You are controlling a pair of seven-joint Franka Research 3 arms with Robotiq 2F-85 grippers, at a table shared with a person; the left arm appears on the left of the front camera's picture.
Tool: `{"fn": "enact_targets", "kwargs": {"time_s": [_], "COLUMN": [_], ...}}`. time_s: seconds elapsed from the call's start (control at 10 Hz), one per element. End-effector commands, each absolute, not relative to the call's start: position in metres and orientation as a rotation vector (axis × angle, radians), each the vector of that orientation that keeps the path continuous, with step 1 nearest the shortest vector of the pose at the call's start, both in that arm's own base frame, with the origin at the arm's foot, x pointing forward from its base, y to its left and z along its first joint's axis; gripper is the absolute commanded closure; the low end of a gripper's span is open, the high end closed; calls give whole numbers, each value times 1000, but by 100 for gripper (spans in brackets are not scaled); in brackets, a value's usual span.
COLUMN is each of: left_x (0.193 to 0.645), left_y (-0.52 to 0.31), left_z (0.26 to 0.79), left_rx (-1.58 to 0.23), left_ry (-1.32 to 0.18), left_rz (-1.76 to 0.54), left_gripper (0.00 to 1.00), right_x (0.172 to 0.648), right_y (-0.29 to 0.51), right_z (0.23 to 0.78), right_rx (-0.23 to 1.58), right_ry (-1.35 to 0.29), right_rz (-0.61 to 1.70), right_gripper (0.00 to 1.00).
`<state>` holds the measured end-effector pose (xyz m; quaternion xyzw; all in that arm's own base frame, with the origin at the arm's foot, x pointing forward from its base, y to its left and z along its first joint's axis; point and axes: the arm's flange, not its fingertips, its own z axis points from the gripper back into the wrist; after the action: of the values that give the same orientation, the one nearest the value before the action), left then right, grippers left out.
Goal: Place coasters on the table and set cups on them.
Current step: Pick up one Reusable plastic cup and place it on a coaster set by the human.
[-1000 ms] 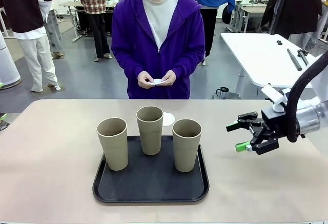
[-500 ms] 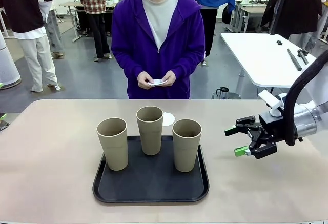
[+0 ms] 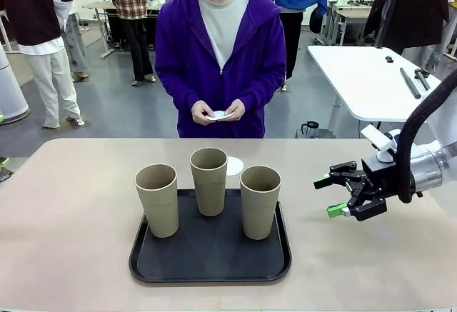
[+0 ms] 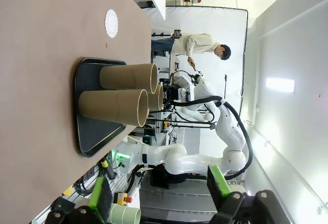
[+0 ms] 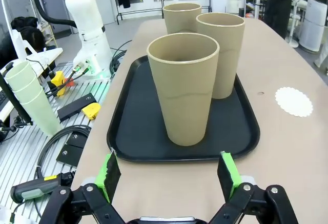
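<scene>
Three tan cups stand on a black tray (image 3: 211, 269): left (image 3: 156, 199), middle (image 3: 208, 181), right (image 3: 260, 201). One white coaster (image 3: 234, 165) lies on the table (image 3: 71, 205) just behind the middle cup. The person at the far side holds more coasters (image 3: 220, 115) in both hands. My right gripper (image 3: 325, 195) hovers open to the right of the tray, pointing at the right cup (image 5: 184, 93), with nothing between its fingers (image 5: 108, 170). The right wrist view shows the coaster (image 5: 293, 101) to the right of the tray. My left gripper (image 4: 159, 190) is open and far from the cups (image 4: 118, 106).
A white side table (image 3: 364, 76) with black rods stands at the back right. Bare tabletop lies left and right of the tray. In the right wrist view, green cups (image 5: 31, 106) and cables sit off the table's edge.
My right gripper has shifted slightly down, still open. The cups, the coaster and the person's hands have stayed put.
</scene>
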<state>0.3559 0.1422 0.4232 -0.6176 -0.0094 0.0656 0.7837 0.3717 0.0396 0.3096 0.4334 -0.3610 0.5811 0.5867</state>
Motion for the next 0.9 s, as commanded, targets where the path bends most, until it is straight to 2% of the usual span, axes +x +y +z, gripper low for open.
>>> {"fn": "enact_targets", "kwargs": {"time_s": [0.0, 0.3, 0.8], "left_x": [355, 355, 355], "left_y": [141, 141, 141], "left_z": [426, 426, 426], "left_rx": [-1351, -1351, -1351], "left_ry": [-30, -30, -30], "left_rz": [140, 140, 140], "left_gripper": [0, 0, 0], "right_x": [378, 375, 384], "right_y": [39, 51, 92], "right_z": [296, 277, 248], "right_rx": [1029, 1092, 1155], "right_ry": [-951, -1056, -968], "right_rz": [1335, 1361, 1315], "right_gripper": [0, 0, 0]}}
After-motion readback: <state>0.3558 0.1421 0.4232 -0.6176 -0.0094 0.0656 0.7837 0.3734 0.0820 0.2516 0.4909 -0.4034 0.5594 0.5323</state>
